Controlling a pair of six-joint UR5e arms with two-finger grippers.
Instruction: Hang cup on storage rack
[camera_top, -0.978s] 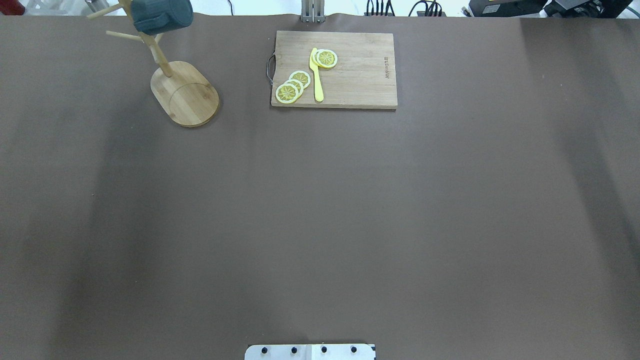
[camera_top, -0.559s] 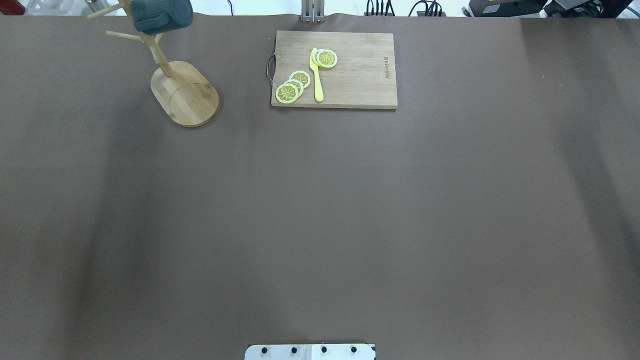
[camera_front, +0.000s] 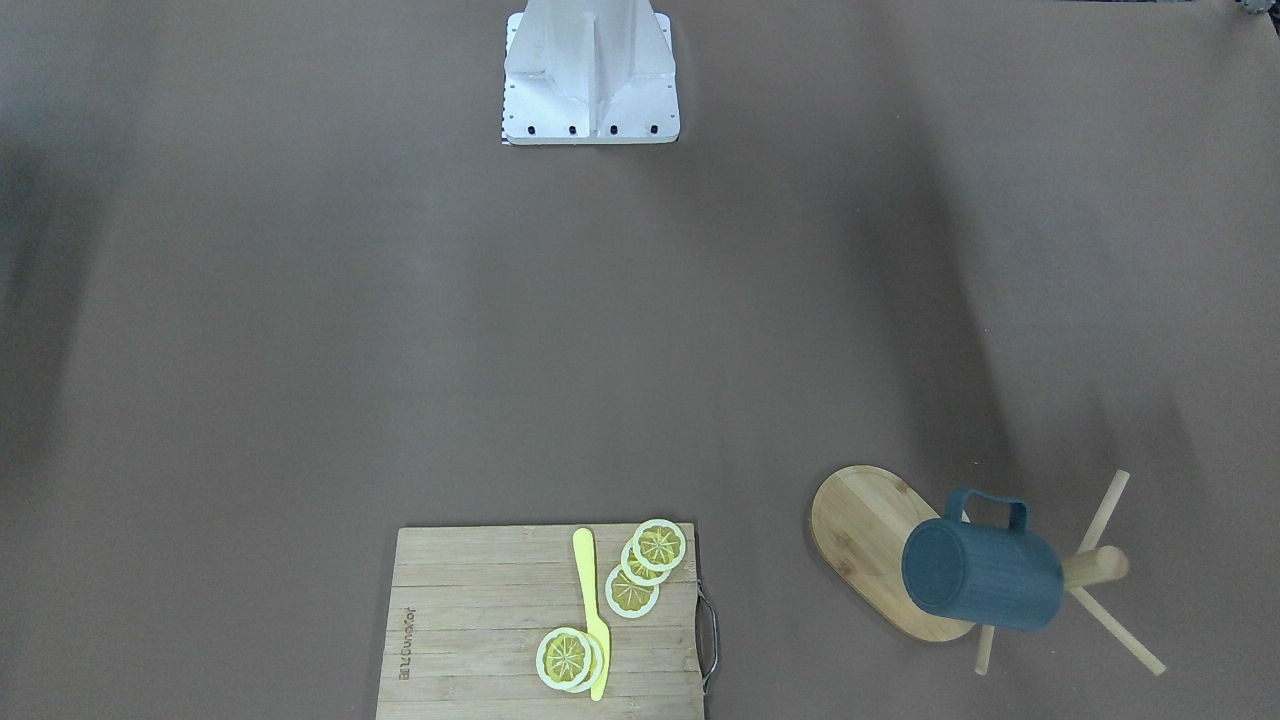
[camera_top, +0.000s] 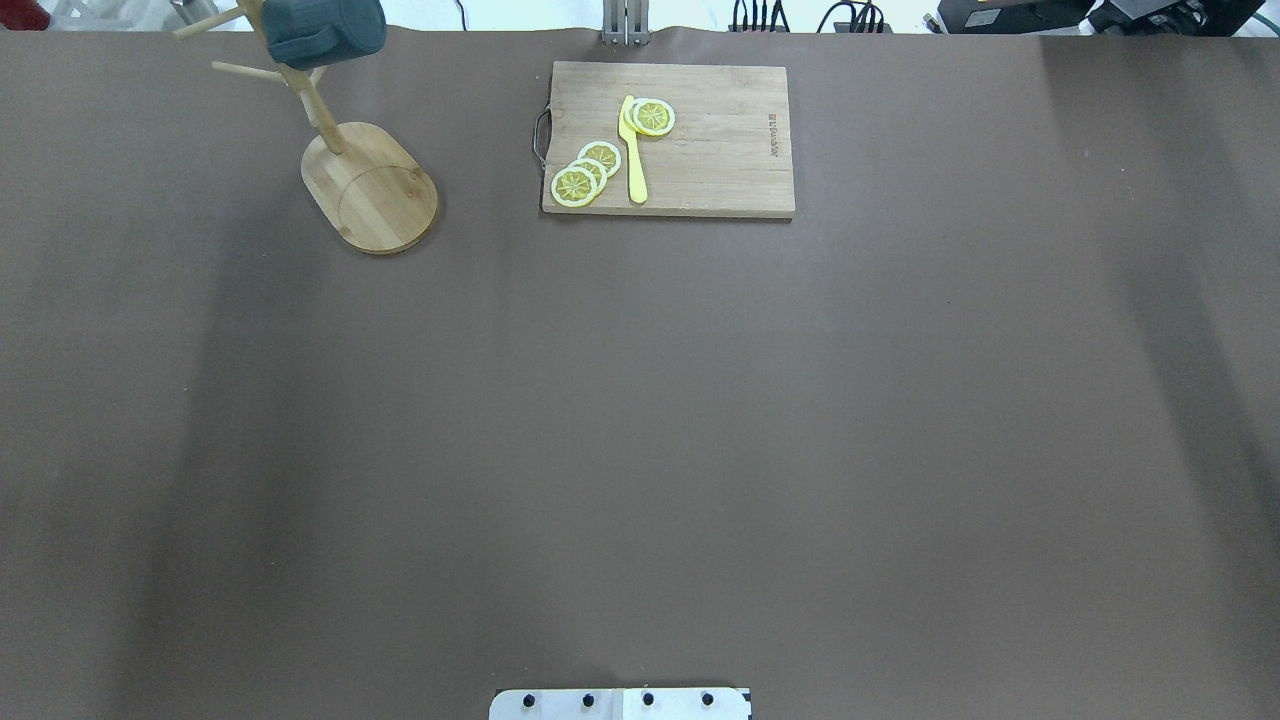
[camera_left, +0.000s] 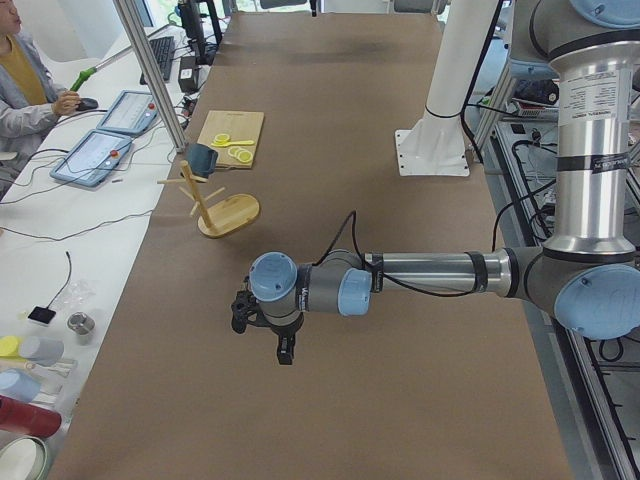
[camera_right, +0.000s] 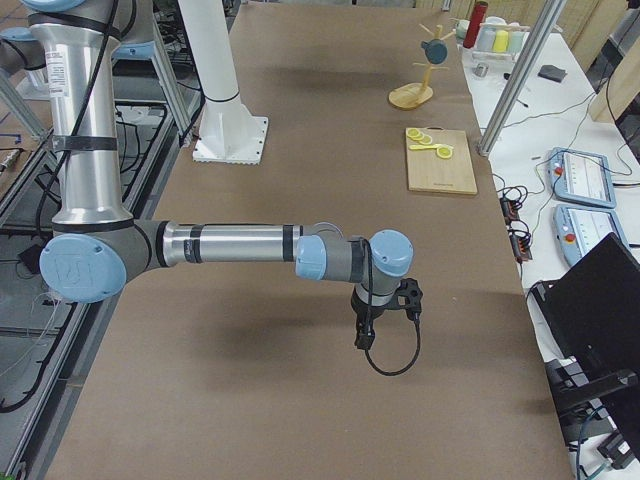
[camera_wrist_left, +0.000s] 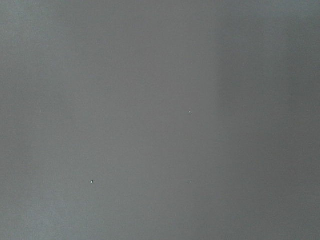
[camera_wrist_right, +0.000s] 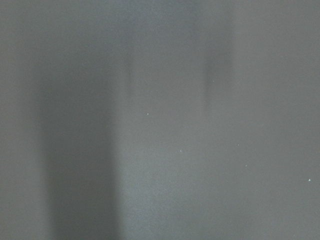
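The brown table is bare below both wrists. My left gripper and right gripper hover near the base, clear of everything, and I cannot tell whether either is parted. At the far left the cup hangs on the storage rack, carried by its pegs, so I judge the task done.

The only lettering on the table is a short dark brand mark running along one short edge of the wooden cutting board, opposite its handle end, and it is too small and blurred to read.
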